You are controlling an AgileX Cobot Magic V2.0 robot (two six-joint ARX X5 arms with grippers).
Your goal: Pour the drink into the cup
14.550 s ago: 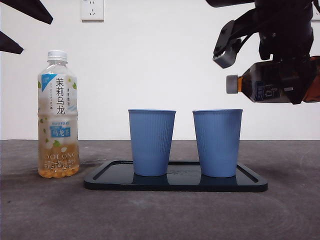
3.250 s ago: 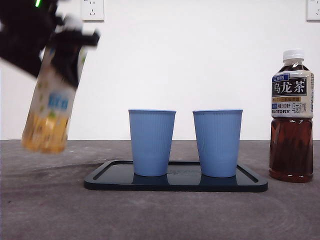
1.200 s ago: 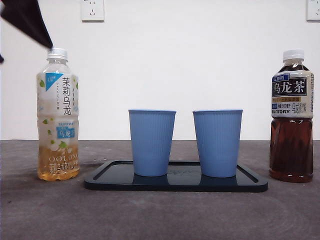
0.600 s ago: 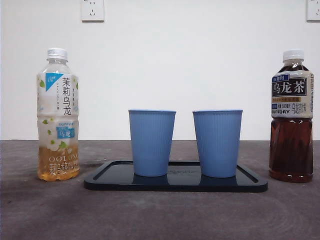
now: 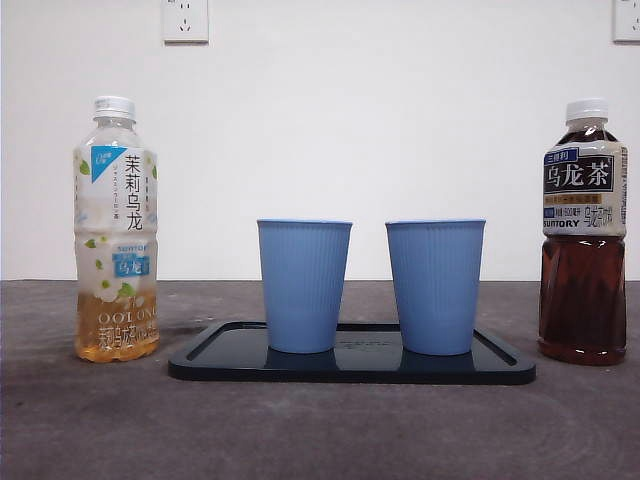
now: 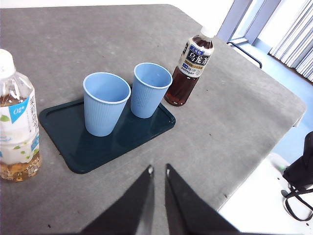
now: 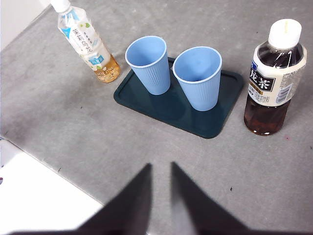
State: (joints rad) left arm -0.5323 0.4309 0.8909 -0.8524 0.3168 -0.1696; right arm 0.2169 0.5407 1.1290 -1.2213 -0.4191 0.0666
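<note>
Front view: both bottles down, capped, nothing in hand.
I see two blue cups (image 5: 303, 285) (image 5: 434, 285) upright on the dark tray (image 5: 350, 366), jasmine oolong bottle (image 5: 116, 230) and dark oolong tea bottle (image 5: 583, 232) flanking it within reach; left gripper (image 6: 157, 171) nearly closed, right gripper (image 7: 161, 167) slightly apart, both raised clear.

We see two blue cups (image 5: 304, 285) (image 5: 435, 286) with finely ribbed, matt walls, seemingly plastic; the dark tray (image 5: 351, 374) under them is glossy and smooth, mirroring the cups' bases; the jasmine oolong bottle (image 5: 116, 230) is clear plastic, its printed label slightly shiny, with a white ridged cap; the dark oolong tea bottle (image 5: 584, 231) is likewise clear, glossy plastic with a printed wrap label and a white cap; the grey table (image 5: 320, 430) looks matt and faintly rough, mottled; the wall (image 5: 400, 120) behind is plain, matt white.
</note>
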